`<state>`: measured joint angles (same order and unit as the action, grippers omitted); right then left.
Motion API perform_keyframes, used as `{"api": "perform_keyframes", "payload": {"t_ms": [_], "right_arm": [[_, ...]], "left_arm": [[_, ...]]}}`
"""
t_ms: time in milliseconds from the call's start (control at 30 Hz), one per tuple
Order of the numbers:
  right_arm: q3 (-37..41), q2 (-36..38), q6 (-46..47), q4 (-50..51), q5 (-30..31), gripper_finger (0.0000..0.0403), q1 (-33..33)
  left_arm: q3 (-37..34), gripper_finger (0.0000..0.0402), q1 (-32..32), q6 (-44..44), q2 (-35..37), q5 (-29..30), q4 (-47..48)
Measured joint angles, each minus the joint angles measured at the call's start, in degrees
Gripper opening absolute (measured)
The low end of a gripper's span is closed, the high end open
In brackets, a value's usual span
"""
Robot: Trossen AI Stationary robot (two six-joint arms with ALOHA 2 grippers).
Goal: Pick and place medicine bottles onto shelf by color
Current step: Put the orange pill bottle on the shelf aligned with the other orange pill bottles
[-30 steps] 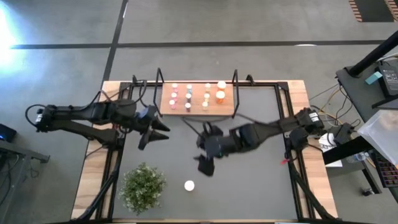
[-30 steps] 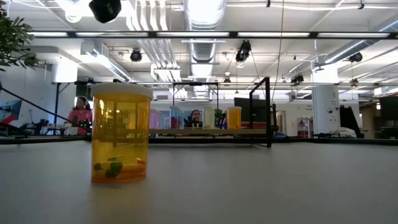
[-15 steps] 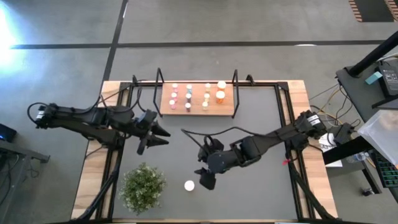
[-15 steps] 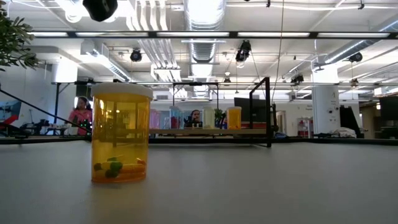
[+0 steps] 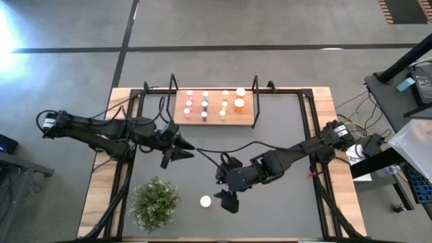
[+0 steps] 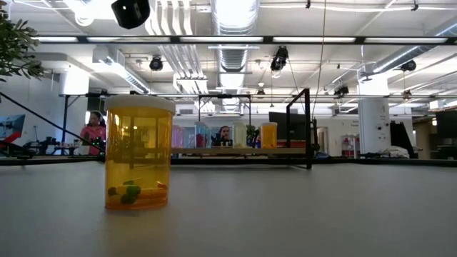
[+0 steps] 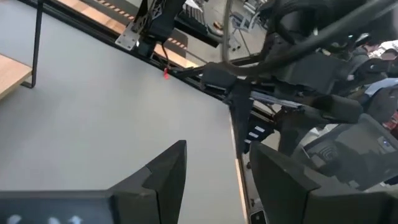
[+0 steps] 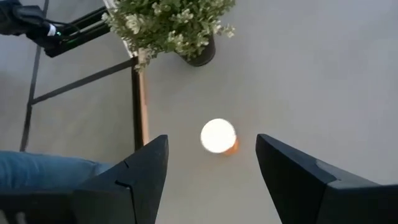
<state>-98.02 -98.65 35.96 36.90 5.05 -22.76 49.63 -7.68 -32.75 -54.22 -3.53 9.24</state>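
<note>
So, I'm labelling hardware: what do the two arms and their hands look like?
Both arms are dark, jointed, with black cables looped alongside. Left hand and right hand each end in two dark, wedge-shaped fingers. White markings are visible.

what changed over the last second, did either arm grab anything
Nothing grabbed. The right gripper swung from mid-table toward the near edge and now hovers, jaws open, beside the lone orange bottle. The left gripper reached further toward the table's centre, jaws open. Bottle, shelf and plant stayed put.

Bright ceiling lights (image 6: pixel 230 16) glare overhead, the left edge washes out, and shadows stay soft.
</note>
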Motion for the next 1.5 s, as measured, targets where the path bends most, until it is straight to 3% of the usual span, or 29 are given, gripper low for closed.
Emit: {"api": "perform_keyframes", "payload": {"t_ms": [300, 533, 700, 867, 1100, 1500], "right_arm": [[0.28, 0.00, -0.02, 0.53, -0.23, 0.0240, 0.15], [1.49, 0.00, -1.01, 0.50, -1.04, 0.0298, 0.15], [5.06, -0.08, -9.54, -5.40, -0.69, 0.0329, -0.17], [8.45, -2.33, -14.09, -15.25, -0.51, 0.0328, -0.68], [8.48, -7.12, -15.84, -18.53, 2.74, 0.0327, -0.61], [8.48, -15.35, -17.04, -24.38, 2.56, 0.0327, -0.94]], "left_arm": [[0.26, 0.0160, 0.01, -2.95, -1.68, 0.41, 0.27], [0.61, 0.0160, -0.09, -3.45, -1.32, 1.57, 0.17], [0.72, 0.0160, -0.39, -3.33, -1.13, 1.66, 0.19], [0.72, 0.0160, -0.42, -2.91, -1.06, 1.41, 0.24], [0.68, 0.0160, -1.91, -1.38, -0.06, 0.45, 0.26], [0.61, 0.0160, -4.83, -1.36, 3.79, 0.20, 0.40]]}}
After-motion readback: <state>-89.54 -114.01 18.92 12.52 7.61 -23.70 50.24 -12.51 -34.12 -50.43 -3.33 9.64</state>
